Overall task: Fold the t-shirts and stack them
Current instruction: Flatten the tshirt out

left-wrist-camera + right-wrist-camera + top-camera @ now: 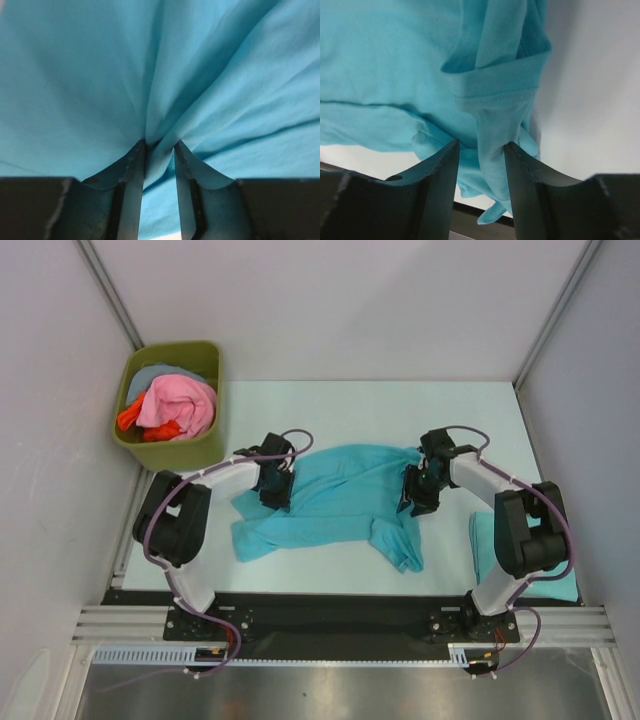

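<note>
A turquoise t-shirt lies crumpled across the middle of the table, one sleeve trailing toward the front. My left gripper sits on its left edge. In the left wrist view the left gripper pinches a raised fold of the cloth, with creases fanning out from the tips. My right gripper is at the shirt's right edge. In the right wrist view the right gripper stands apart around a hanging hemmed strip that touches only one finger. A second t-shirt lies folded at the right, partly behind the right arm.
An olive-green bin stands at the back left beside the table, holding pink, orange and grey-blue clothes. The pale table is walled by white panels on three sides. A black rail runs along its front edge.
</note>
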### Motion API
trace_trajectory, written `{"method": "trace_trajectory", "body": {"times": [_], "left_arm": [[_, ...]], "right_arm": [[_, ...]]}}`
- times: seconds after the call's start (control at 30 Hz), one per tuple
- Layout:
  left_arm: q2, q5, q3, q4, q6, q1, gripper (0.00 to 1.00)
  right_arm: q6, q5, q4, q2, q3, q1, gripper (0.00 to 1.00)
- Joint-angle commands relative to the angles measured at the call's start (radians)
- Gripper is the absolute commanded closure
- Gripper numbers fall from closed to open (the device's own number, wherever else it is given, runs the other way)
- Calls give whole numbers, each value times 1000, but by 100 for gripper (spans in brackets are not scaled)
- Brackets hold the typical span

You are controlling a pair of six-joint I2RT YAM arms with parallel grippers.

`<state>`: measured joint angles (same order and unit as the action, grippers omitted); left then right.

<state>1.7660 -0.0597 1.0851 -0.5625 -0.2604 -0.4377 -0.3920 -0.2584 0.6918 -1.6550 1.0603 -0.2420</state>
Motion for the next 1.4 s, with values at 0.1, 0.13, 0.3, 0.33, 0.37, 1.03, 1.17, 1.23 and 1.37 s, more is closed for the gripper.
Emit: {"method": "trace_trajectory", "body": {"times": [0.1, 0.13, 0.3, 0.33, 0.37, 1.03, 1.17, 1.23, 1.37], "left_arm": [[15, 40, 59, 7, 27, 5, 94], [-2, 50, 65, 0, 27, 5, 100], [-207, 176, 68, -94, -10, -1, 100], [-299, 207, 65, -117, -20, -7, 100], [-342, 231, 62, -140, -40, -12, 100], [-971, 420, -11, -303, -146, -49, 100], [-909, 371, 44, -293, -126, -49, 100], [-846, 400, 59, -295, -103, -49, 100], [-662, 422, 107, -223, -7, -45, 100]], "right_arm": [[-8, -5, -55, -72, 7, 27, 75], [-5, -2, -49, -72, 12, 29, 84], [13, 13, 89, 78, 21, 30, 100], [13, 25, 107, 169, 1, 33, 100], [13, 31, 124, 222, -6, 36, 100], [-48, -53, 264, 805, -85, 205, 100], [-79, -87, 267, 759, -51, 205, 100], [-73, -76, 242, 739, -17, 205, 100], [-64, -62, 218, 533, 29, 230, 100]]}}
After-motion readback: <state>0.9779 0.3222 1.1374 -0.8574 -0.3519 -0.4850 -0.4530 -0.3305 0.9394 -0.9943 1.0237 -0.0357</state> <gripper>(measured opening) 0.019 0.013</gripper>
